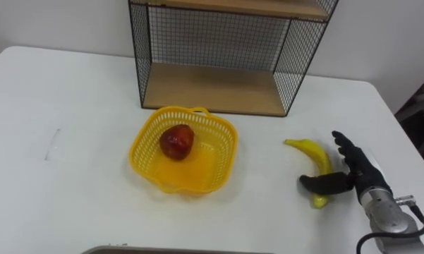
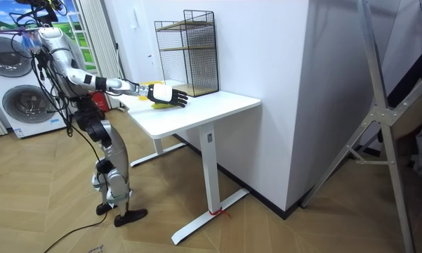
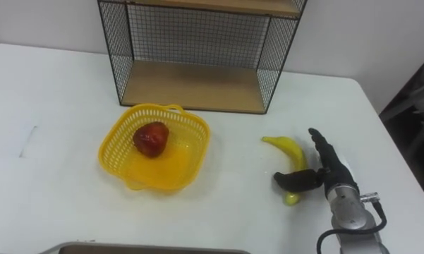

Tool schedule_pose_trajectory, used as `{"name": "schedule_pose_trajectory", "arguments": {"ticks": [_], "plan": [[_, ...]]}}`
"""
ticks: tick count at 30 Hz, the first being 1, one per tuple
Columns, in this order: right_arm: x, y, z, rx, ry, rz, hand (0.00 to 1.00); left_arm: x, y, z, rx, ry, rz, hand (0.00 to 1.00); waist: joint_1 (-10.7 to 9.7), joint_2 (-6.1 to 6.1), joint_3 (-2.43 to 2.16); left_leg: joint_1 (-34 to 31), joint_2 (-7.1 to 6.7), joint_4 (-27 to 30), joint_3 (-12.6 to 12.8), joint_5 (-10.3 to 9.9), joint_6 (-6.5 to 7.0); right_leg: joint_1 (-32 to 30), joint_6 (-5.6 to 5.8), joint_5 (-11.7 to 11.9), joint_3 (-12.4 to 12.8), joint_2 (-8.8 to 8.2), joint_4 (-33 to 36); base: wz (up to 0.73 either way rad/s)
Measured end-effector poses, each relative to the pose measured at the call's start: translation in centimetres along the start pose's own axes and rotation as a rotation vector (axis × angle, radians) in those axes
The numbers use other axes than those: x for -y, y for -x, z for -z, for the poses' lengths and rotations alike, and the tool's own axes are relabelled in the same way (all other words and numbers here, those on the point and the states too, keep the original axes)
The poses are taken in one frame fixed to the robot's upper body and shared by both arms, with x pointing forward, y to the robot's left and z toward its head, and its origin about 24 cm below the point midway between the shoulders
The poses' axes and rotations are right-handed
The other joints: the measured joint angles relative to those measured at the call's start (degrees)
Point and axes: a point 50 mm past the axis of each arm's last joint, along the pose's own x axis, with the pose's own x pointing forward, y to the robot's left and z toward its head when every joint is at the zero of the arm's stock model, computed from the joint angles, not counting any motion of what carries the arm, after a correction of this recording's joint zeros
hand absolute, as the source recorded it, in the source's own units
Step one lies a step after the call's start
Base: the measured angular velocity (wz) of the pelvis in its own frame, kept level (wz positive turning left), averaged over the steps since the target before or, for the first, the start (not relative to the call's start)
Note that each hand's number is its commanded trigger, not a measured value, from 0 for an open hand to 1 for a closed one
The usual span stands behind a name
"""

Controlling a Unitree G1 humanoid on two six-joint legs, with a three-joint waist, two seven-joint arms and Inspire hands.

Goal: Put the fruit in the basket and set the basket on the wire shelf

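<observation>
— Yellow banana (image 1: 312, 152) next? Lying on the white tabletop (image 1: 70, 106), not in the basket yet.

— Yes. Look close first. Right hand (image 1: 356, 169) right there at it, fingers straight beside the banana, thumb laid across its near end. Open, nothing gripped yet, by the look of it.

— So close up now?

— Slowly. Curl the fingers round the fat middle, not the thin tip. Squeeze softly, or mush. Hold firm enough, or slip and roll.

— Then lift?

— Lift straight up, just clear of the tabletop. Then carry across to the left, to the yellow basket (image 1: 229, 137), well apart from the banana.

— Red apple (image 1: 176, 141) in there already.

— Right, sitting toward the far left side. Plenty of room on the near side. Lower the banana into that bare spot, beside the apple, not on top. Let go only when low inside the rim.

— And after that?

— Basket onto the wire shelf (image 1: 219, 88), just behind it, on the wooden bottom board. Later job. Banana first.
</observation>
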Motion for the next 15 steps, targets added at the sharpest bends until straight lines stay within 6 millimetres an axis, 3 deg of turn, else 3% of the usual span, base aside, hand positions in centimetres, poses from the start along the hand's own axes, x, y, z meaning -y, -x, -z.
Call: {"name": "schedule_pose_trajectory", "arguments": {"ticks": [4, 5, 6, 7, 15], "plan": [[0.0, 0.0, 0.2, -0.003, -0.001, 0.000, 0.00, 0.0, 0.0, -0.1, 0.003, 0.001, 0.001, 0.00, 0.0, 0.03, 0.01, 0.0, 0.04, 0.0, -0.1, 0.0, -0.01, 0.1, 0.00, 0.0, -0.1, 0.04, -0.1, 0.00], [0.0, 0.0, 0.3, -0.003, -0.002, -0.001, 0.35, 0.0, 0.0, -0.2, 0.005, 0.000, 0.000, 0.00, -0.1, 0.04, 0.01, 0.0, 0.05, 0.0, -0.1, 0.0, -0.01, 0.2, 0.00, 0.0, -0.1, 0.05, -0.2, 0.00], [-0.1, 0.0, 0.4, -0.005, -0.002, -0.002, 0.89, 0.0, 0.0, -0.2, 0.006, 0.000, 0.000, 0.00, -0.1, 0.05, 0.01, 0.0, 0.06, 0.0, -0.1, 0.0, -0.01, 0.3, -0.01, 0.0, -0.1, 0.06, -0.3, 0.00], [-0.1, 0.0, 0.5, -0.008, -0.002, -0.003, 1.00, 0.0, 0.0, -0.3, 0.006, 0.000, 0.000, 0.00, -0.2, 0.09, -0.02, 0.1, 0.06, 0.0, -0.2, 0.0, -0.02, 0.4, 0.01, 0.0, -0.1, 0.09, -0.8, 0.00], [0.9, -0.7, 0.6, -0.024, 0.010, 0.052, 1.00, 0.0, -0.1, -0.5, 0.006, 0.000, -0.002, 0.00, -0.3, 0.10, -0.04, 0.1, 0.05, 0.0, -0.2, 0.0, 0.00, 0.5, 0.05, 0.2, -0.2, 0.07, -0.9, 0.00]]}}
